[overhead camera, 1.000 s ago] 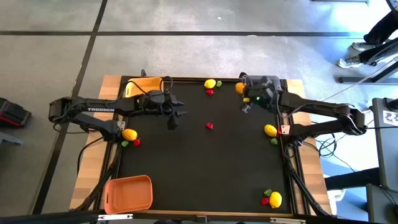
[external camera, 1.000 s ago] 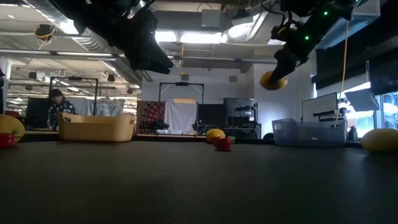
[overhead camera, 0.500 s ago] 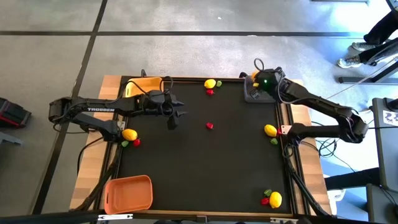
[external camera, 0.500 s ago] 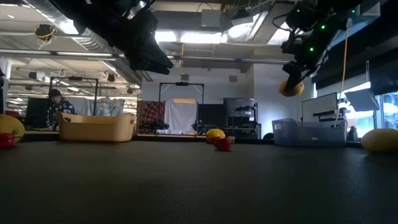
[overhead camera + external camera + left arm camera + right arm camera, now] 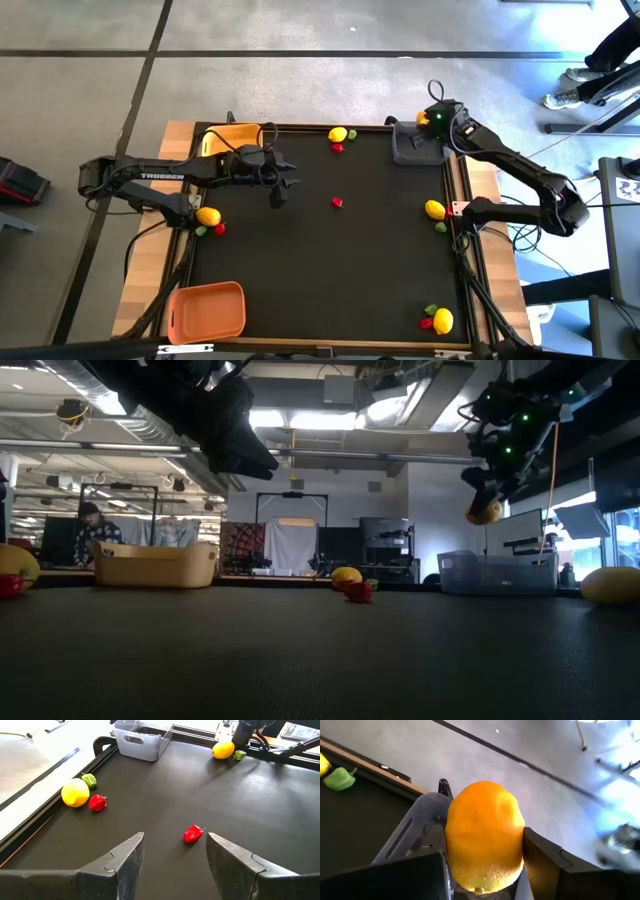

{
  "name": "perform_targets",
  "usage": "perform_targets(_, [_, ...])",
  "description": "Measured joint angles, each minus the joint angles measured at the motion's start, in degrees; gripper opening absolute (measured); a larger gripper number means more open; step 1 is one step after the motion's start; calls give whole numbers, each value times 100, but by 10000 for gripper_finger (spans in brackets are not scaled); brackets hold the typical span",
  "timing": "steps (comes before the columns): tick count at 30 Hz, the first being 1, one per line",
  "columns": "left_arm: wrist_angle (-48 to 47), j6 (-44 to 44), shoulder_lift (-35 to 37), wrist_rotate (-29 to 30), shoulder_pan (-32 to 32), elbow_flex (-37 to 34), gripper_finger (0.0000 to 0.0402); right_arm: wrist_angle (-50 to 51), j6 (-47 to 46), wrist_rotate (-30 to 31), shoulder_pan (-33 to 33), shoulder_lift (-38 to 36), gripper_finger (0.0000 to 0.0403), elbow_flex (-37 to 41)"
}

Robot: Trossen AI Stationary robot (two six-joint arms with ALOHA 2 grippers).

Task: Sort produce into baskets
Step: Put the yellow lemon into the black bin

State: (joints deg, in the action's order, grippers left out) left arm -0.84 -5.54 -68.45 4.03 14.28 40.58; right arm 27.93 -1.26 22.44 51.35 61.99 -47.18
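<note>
Fruit of lemon shape, orange-yellow (image 5: 484, 836), is gripped between the closed fingers of the right gripper (image 5: 437, 118) above the dark grey plastic basket (image 5: 412, 147) at one o'clock, seemingly for dropping, while the left gripper (image 5: 172, 862) is held open near the small red piece (image 5: 193, 833) at centre.

Robotics lab or workshop — exposed ceiling ducts (image 5: 150, 430), equipment racks (image 5: 385, 550), concrete floor (image 5: 300, 80)
</note>
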Motion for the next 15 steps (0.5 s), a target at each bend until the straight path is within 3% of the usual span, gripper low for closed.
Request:
perform_targets(9, [0, -4, 0, 0, 0, 0, 208, -624, -272, -436, 197, 68, 136, 480])
perform_targets(15, [2, -2, 0, 0, 0, 0, 208, -926, -440, -758, 197, 667, 136, 520])
